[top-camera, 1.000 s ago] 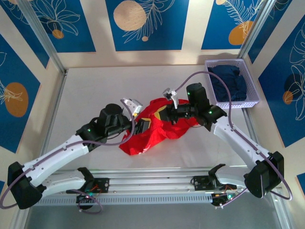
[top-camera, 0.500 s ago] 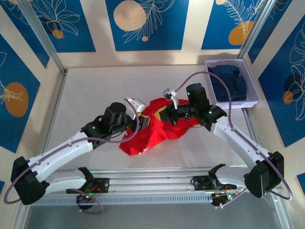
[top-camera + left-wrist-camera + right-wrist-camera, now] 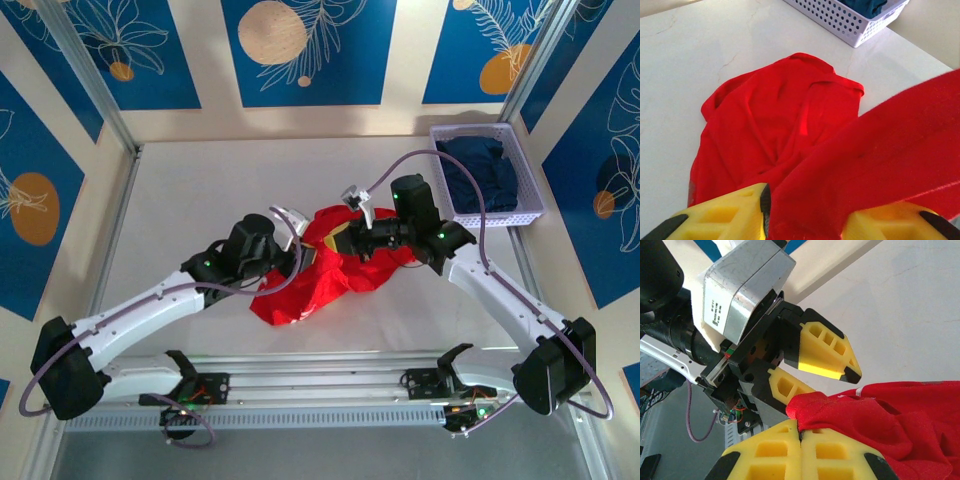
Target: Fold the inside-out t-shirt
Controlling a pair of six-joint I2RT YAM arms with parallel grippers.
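Red t-shirt [image 3: 310, 285] lies bunched mid-frame on the white table [image 3: 200, 190]. The right gripper [image 3: 801, 440] pinches it tight; the left gripper [image 3: 807, 215], half closed, is closing on a fold.

T-shirt [image 3: 300, 290] mid-table [image 3: 180, 200]; basket [image 3: 497, 217] far-right corner, garment [image 3: 485, 170] inside.
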